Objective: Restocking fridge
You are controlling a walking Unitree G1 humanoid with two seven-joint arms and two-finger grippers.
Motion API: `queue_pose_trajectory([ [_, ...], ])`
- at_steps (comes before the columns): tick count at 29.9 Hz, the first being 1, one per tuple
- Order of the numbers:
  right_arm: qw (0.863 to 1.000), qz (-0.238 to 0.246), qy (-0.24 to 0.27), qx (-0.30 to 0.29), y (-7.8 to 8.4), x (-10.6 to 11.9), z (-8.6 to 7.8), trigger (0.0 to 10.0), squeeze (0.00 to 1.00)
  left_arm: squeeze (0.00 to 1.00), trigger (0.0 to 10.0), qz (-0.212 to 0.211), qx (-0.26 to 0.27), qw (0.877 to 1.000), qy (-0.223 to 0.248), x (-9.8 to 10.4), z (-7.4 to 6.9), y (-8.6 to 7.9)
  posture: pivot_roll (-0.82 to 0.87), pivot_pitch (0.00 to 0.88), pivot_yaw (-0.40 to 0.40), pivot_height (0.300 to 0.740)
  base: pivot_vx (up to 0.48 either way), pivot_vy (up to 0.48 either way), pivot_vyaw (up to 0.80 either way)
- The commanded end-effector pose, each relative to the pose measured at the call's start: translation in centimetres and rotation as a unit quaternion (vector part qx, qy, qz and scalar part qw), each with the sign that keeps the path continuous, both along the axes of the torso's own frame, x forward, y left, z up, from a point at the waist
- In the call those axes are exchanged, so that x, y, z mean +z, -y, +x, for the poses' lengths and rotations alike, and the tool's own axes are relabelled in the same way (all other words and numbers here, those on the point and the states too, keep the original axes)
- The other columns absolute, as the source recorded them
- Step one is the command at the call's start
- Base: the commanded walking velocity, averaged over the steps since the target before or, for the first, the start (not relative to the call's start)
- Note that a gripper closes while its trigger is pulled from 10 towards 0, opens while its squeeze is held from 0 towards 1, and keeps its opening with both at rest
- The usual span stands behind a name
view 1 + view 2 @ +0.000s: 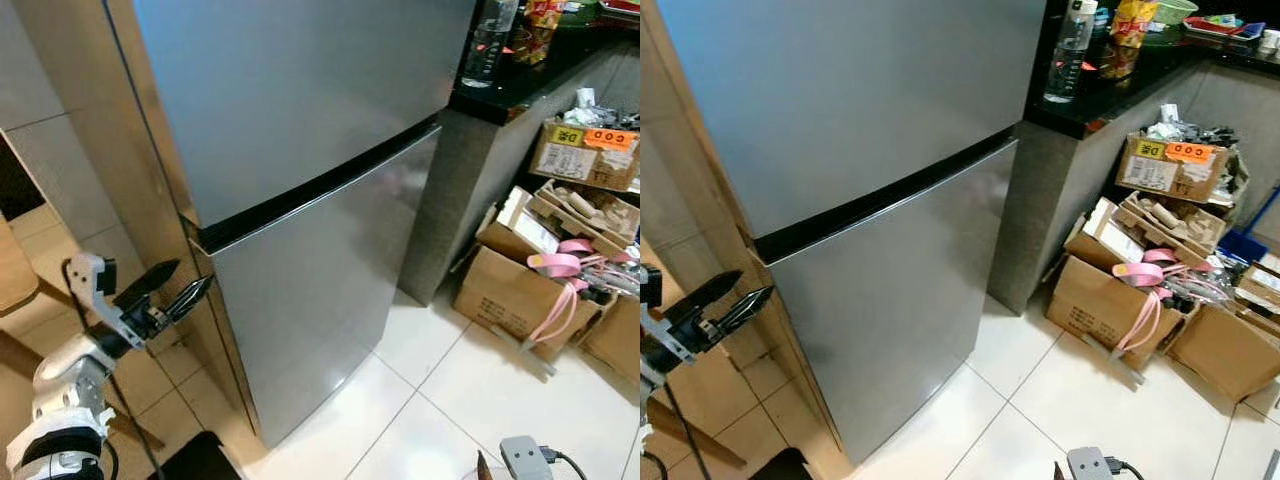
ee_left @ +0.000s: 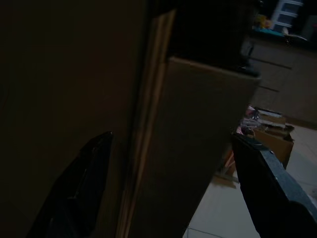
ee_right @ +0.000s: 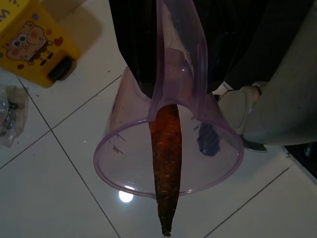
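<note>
A silver two-door fridge (image 1: 300, 150) stands before me with both doors closed and a black seam between them. My left gripper (image 1: 193, 275) is open at the left edge of the lower door (image 1: 310, 300), just below the seam, and its black fingers (image 2: 74, 193) straddle that door edge. My right gripper (image 3: 181, 44) hangs low over the tiled floor, shut on the handle of a clear purple measuring cup (image 3: 124, 158). An orange carrot (image 3: 166, 163) lies in the cup with its tip poking past the rim.
A wooden panel (image 1: 120, 150) flanks the fridge's left side. A black counter (image 1: 520, 85) with a water bottle (image 1: 488, 45) stands to the right. Open cardboard boxes (image 1: 520, 290) crowd the floor below it. A yellow cartoon box (image 3: 34, 39) sits on the white tiles.
</note>
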State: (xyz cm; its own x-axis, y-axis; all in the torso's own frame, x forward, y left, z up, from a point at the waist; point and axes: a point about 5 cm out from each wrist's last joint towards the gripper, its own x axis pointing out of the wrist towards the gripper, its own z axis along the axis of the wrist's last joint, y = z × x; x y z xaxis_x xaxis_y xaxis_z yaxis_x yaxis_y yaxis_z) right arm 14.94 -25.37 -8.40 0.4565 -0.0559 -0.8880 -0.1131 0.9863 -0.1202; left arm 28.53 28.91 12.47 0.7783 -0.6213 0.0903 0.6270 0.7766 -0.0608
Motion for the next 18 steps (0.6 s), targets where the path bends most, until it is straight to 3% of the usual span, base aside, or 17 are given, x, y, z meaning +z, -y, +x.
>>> queue_pose_trajectory([
  [1,1.000,-0.001,0.002,-0.006,0.2,0.0,-0.1,10.0,0.00,0.00,10.0,0.037,-0.039,0.999,0.003,0.6,0.7,1.5,-0.10,0.000,-0.028,0.740,0.000,0.000,0.00],
  [5,1.000,-0.001,0.002,-0.007,0.2,0.0,-0.1,10.0,0.00,0.00,10.0,0.058,-0.067,0.996,-0.006,0.1,0.8,3.0,-0.10,0.000,-0.027,0.740,0.000,0.000,0.00],
  [7,1.000,0.000,0.002,-0.007,0.1,0.0,-0.1,10.0,0.00,0.00,10.0,0.053,-0.100,0.993,-0.020,-0.8,0.8,5.0,-0.10,0.000,-0.027,0.740,0.000,0.000,0.00],
  [18,1.000,0.000,0.002,-0.007,0.1,0.0,-0.1,10.0,0.00,0.00,10.0,0.052,-0.145,0.988,-0.029,-1.9,1.3,8.9,-0.10,0.000,-0.028,0.740,0.000,0.000,0.00],
])
